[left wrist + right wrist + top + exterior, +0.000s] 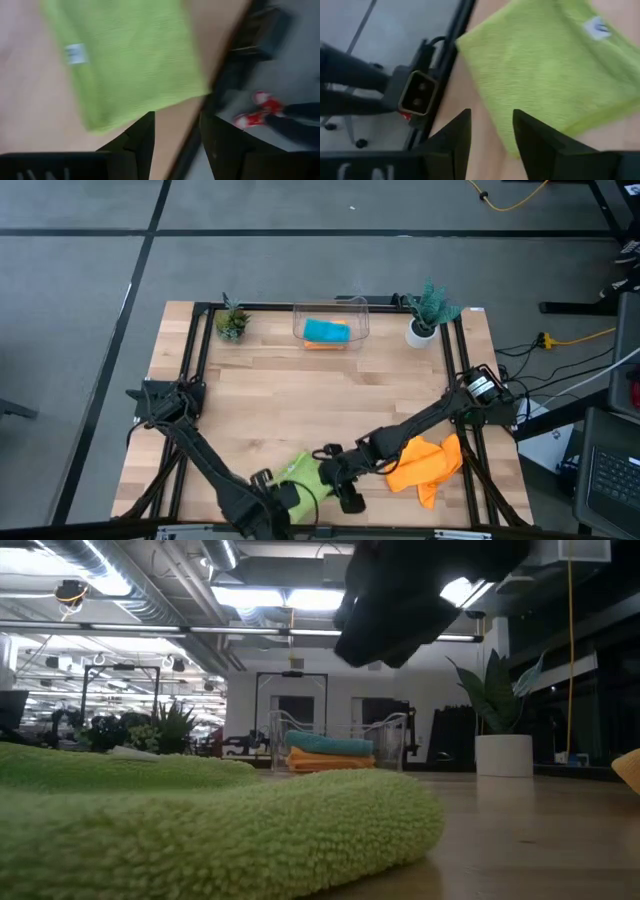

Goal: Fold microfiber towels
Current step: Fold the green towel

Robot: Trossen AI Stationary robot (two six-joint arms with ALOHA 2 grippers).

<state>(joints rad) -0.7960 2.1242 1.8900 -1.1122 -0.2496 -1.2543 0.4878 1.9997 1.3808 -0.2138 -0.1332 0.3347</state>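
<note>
Lime towel (pixel 200 820), bin (pixel 331 328) apparently holding teal, orange towels

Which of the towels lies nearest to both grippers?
The lime green towel, at the table's front edge; the loose orange towel lies farther right, the others in the clear bin.

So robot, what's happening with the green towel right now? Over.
Both tools open, left tool and right tool over the lime green towel. Towel lies loose on the table. Orange towel waits beside. Nothing blocking.

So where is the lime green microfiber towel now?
In the high view, the lime green microfiber towel lies at the table's near edge, between the left gripper and the right gripper, left of the crumpled orange towel.
</note>
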